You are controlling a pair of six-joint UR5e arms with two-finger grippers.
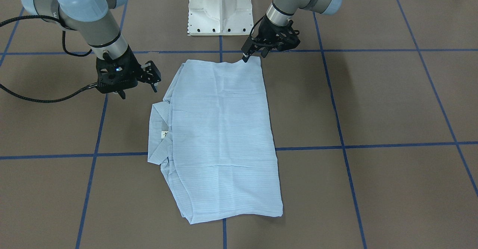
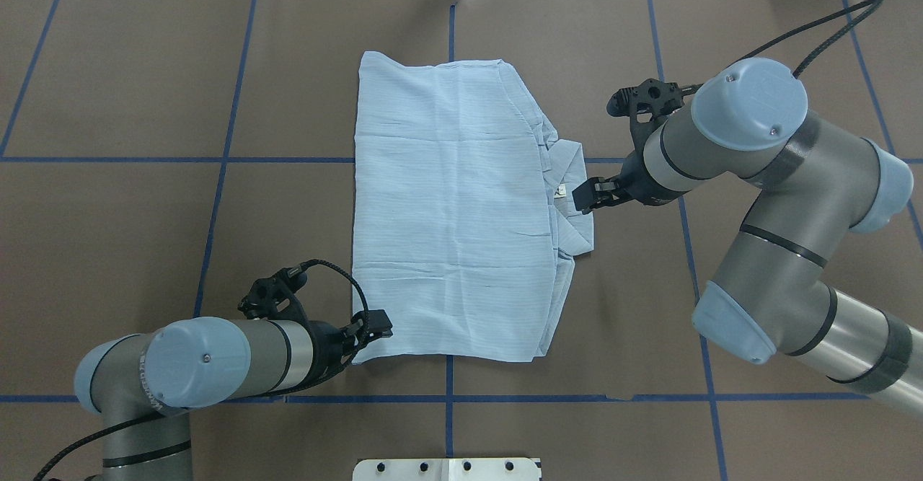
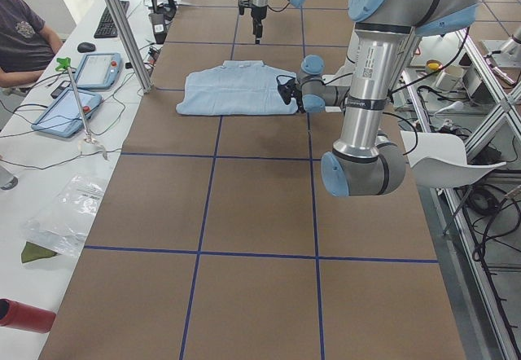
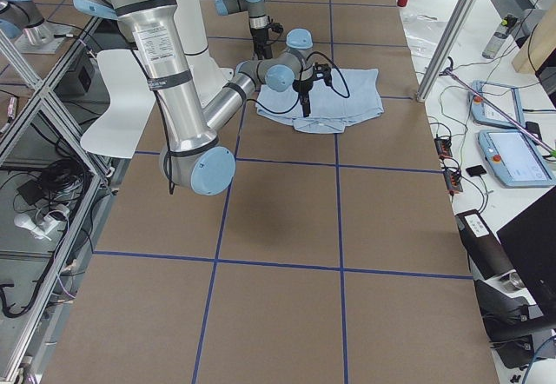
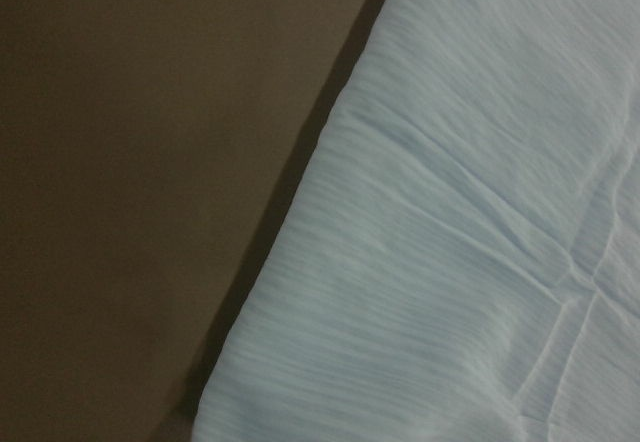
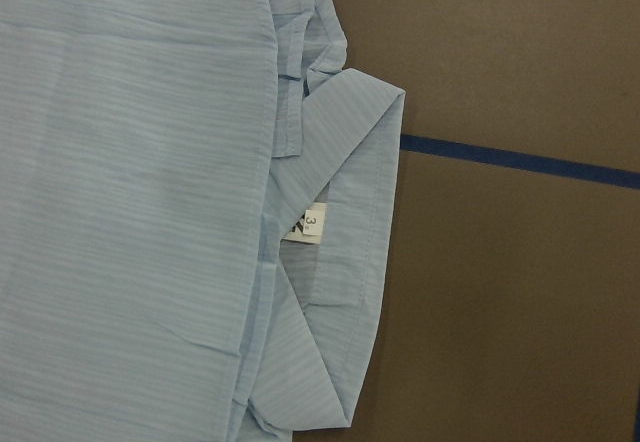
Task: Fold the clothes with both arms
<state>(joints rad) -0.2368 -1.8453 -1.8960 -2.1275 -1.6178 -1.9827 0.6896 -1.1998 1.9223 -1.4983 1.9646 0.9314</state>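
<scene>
The light-blue shirt lies flat on the brown table as a folded rectangle. Its collar and white neck label stick out on the robot's right side. My left gripper is low at the shirt's near corner on the robot's left. It is open, with the fingers straddling that corner. The left wrist view holds only the shirt's edge and bare table. My right gripper hovers open just beside the collar, holding nothing.
The white pedestal base stands at the table's robot side. Blue tape lines grid the brown surface. A person sits at a side bench with tablets and cables. Metal frame posts flank the table.
</scene>
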